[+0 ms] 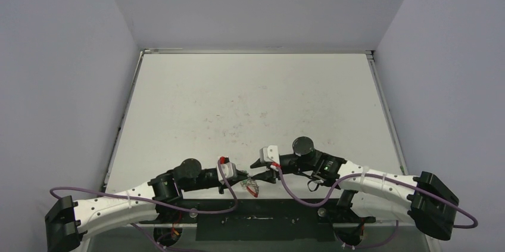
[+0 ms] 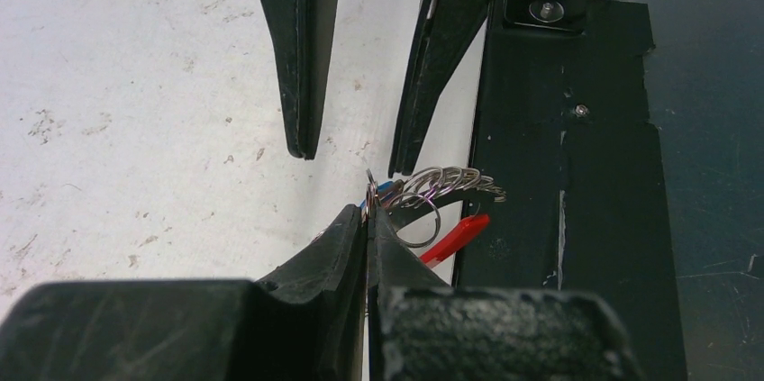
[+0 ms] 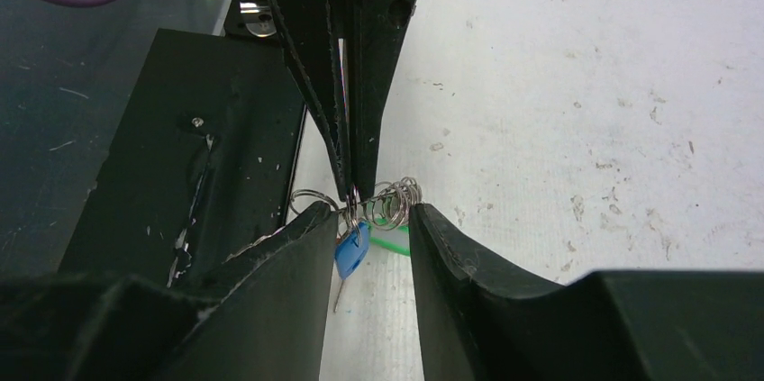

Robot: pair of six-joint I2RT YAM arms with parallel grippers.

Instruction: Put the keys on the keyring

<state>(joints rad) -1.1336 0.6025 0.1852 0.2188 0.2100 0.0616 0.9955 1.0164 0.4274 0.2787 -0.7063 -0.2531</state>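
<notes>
From above, the keyring (image 1: 252, 186) and keys (image 1: 256, 190) are too small to separate. The green key (image 3: 393, 244) is mostly hidden behind the jaws of the right gripper (image 3: 369, 212).

A robotics lab test cell: blank grey walls (image 1: 59, 55) box in the scuffed white bench (image 1: 250, 97) beyond the left hand (image 1: 243, 176) and right hand (image 1: 257, 168), purple cables (image 1: 298, 195) trailing behind.

the right gripper (image 3: 369, 223) has its jaws apart, and the blue key (image 3: 351, 250) hangs in the gap, head against the picture-left finger, blade pointing down. the left gripper (image 3: 350, 185) points in from the top, fingers pressed together on the keyring (image 3: 396, 201). a sliver of the green key (image 3: 392, 243) shows under the coils, over the white table (image 3: 586, 129).
</notes>
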